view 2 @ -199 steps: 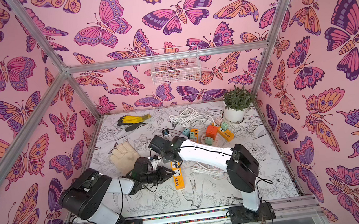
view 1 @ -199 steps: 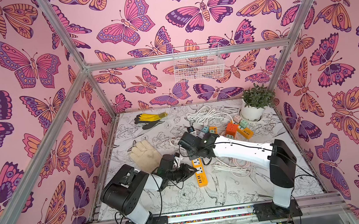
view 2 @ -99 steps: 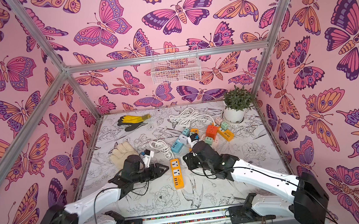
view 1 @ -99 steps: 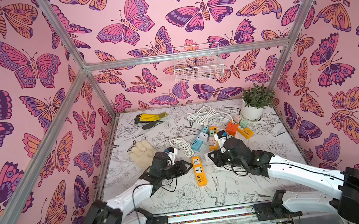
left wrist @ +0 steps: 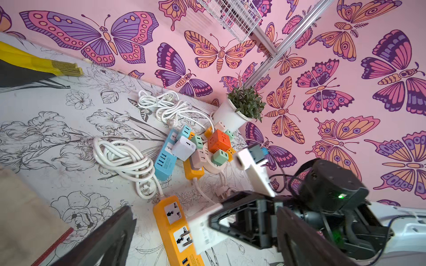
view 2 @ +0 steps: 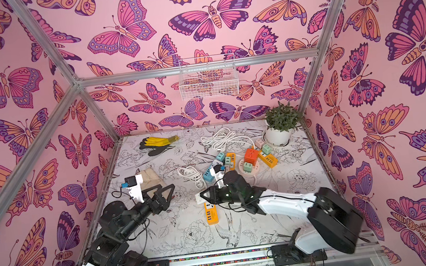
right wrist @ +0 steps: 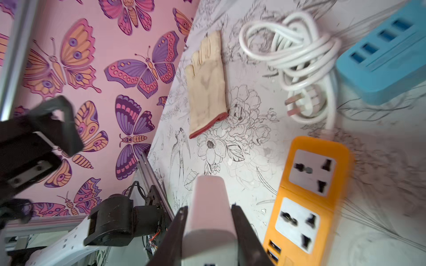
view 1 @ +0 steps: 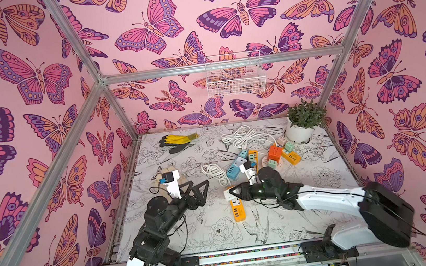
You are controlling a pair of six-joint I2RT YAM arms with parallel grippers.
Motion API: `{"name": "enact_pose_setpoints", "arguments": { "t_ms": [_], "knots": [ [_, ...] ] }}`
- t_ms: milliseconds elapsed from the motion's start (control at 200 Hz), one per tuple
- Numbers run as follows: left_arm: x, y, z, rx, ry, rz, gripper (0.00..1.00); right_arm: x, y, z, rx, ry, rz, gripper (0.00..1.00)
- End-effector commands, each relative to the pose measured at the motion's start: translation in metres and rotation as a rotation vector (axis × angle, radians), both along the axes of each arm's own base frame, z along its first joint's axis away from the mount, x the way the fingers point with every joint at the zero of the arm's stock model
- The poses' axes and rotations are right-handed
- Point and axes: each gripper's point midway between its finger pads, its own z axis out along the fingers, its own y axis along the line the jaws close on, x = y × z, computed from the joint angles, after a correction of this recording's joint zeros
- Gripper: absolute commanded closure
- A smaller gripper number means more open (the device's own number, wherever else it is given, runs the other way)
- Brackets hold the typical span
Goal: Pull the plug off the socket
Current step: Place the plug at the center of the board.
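Jaws, right gripper (view 1: pixel 233 192): pinching the white plug (view 1: pixel 228 193) by its two flat sides. The wrist view shows a dark finger (right wrist: pixel 177 230) pressed on each side.
Jaws, left gripper (view 1: pixel 198 185): spread wide, with nothing between them.
White plug: out of the socket, held in the air just beside the cable end of the orange power strip (view 1: pixel 237 208).
Orange power strip: lies flat on the bench (view 1: pixel 204 235), about midway between the left and right edges and nearer the front edge. Both its sockets (right wrist: pixel 311 170) show bare.
Left gripper position: above the bench toward the left edge, well apart from the strip and pointing toward it.
Beige glove (right wrist: pixel 207 85): flat by the left edge, beyond the left gripper.
Coiled white cable (view 1: pixel 215 171): runs from the strip's far end, beside the blue power strip (view 1: pixel 233 169).
Potted plant (view 1: pixel 301 126): far right corner.
Yellow-and-black gloves (view 1: pixel 177 141): along the far edge, toward the left corner.
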Motion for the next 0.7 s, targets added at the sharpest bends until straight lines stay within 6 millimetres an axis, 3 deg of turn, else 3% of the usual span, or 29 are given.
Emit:
{"name": "enact_pose_setpoints", "arguments": {
  "t_ms": [0,135,295,466,696],
  "knots": [
    [-0.001,0.005,-0.005,-0.003,0.045,0.027,0.01,0.007,0.053,0.015,0.107,0.021,0.012,0.69],
    [-0.005,0.01,0.001,-0.026,0.028,0.044,0.0,0.025,0.083,-0.027,0.001,0.119,-0.046,0.7],
    [-0.012,0.016,-0.001,-0.023,0.027,0.059,0.0,0.041,0.089,-0.07,-0.166,0.168,-0.125,0.69],
    [-0.013,0.019,-0.002,-0.024,0.023,0.076,0.01,0.048,0.11,-0.082,-0.182,0.186,-0.092,0.69],
    [-0.014,0.02,0.002,-0.027,0.013,0.072,0.01,0.055,0.16,-0.085,-0.146,0.21,-0.017,0.68]
  ]
}}
